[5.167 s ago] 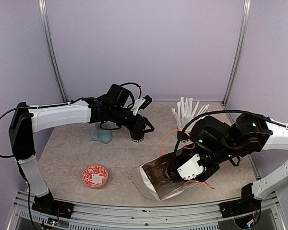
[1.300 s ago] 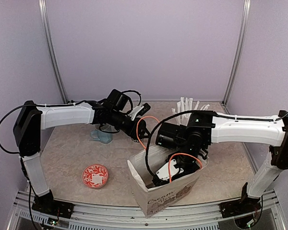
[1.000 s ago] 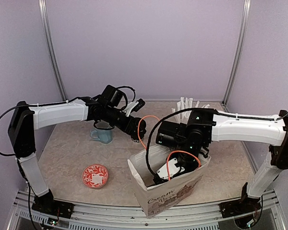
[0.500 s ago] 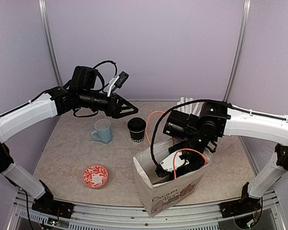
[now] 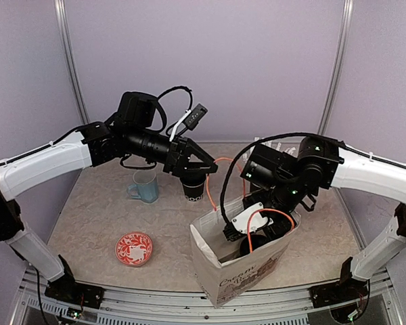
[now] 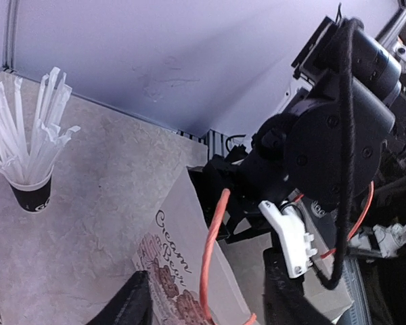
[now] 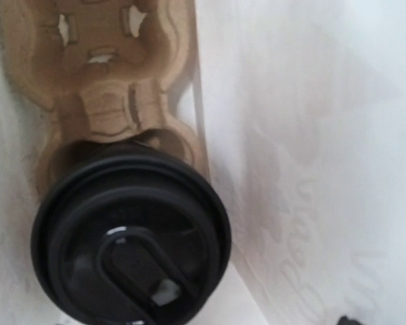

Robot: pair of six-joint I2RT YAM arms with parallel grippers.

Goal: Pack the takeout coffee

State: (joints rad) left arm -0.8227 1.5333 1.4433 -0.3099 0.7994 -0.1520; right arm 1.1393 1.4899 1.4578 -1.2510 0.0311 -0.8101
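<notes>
Plainly, takeout coffee [image 5: 194,189] stands upright, base down; left end effector [image 5: 199,172] half open, right end effector [image 5: 239,234] wide.

The cup [image 5: 195,191] is black, the mug [image 5: 146,185] pale blue, the saucer [image 5: 134,248] red-and-white patterned.

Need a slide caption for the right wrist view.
Lidded black cup sitting in a cardboard carrier inside the white bag.

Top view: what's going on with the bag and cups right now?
The right gripper is down inside the paper bag, where its wrist camera shows a lidded black cup seated in a cardboard carrier. The left gripper is closing around the bag's orange handle; a second black cup is on the table, beside the blue mug.
</notes>
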